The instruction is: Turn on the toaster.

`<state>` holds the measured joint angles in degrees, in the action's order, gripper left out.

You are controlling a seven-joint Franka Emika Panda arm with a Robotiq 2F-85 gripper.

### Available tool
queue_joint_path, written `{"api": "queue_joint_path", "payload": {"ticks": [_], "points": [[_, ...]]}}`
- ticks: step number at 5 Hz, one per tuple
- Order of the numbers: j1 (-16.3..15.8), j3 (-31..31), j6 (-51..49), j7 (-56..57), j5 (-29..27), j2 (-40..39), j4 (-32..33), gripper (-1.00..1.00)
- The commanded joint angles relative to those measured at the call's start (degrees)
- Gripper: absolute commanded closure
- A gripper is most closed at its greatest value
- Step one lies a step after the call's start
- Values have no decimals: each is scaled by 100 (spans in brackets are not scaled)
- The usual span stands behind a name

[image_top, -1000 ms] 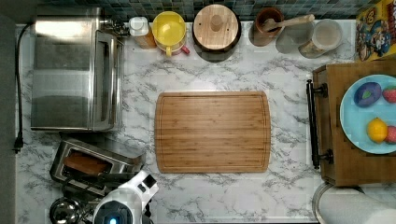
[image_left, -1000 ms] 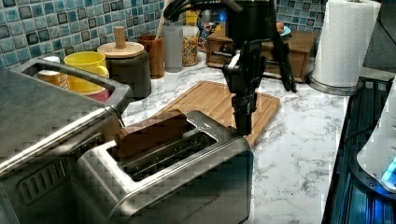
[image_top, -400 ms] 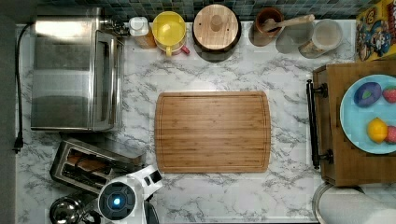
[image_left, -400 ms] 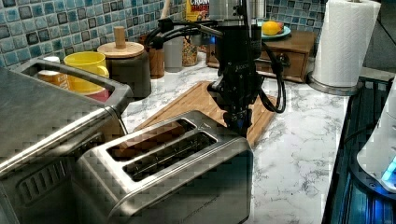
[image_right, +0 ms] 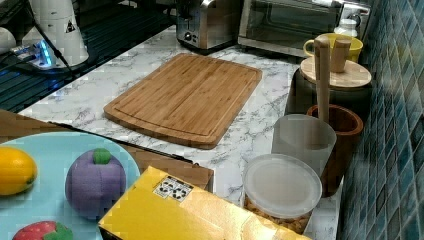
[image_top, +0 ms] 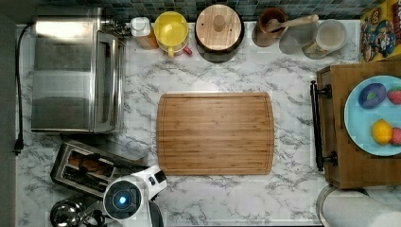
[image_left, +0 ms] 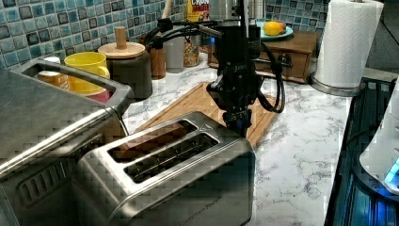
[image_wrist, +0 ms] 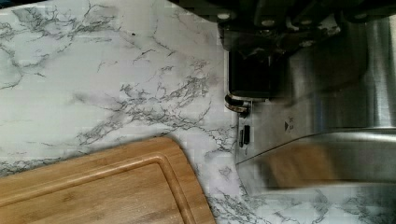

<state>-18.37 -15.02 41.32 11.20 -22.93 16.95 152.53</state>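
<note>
The toaster sits at the lower left of the top view, on the marble bench just below the larger toaster oven and left of the cutting board; in the left view it fills the lower middle of the frame, and the bread slice lies sunk low in the far slot. The end effector hangs at the toaster's end face, at the centre of the left view, right over the side where the lever runs. Whether its fingers are parted or clenched I cannot tell, since the wrist view shows just a dark block against the steel wall. With the bread sitting low, the press looks close to done, if not done. To finish well, push straight down along the lever's track, not sideways into the casing, carry it to the bottom stop so it latches, then lift straight up without dragging the lever back
</note>
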Motion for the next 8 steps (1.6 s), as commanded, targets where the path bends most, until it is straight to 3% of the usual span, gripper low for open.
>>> {"api": "queue_joint_path", "payload": {"ticks": [1,3,8], "points": [[560,582,97,320,189,-1081,-201,100],[740,1116,90,676,-14,-1997,33,100],[536,1318,85,687,-29,-1997,32,100]]}}
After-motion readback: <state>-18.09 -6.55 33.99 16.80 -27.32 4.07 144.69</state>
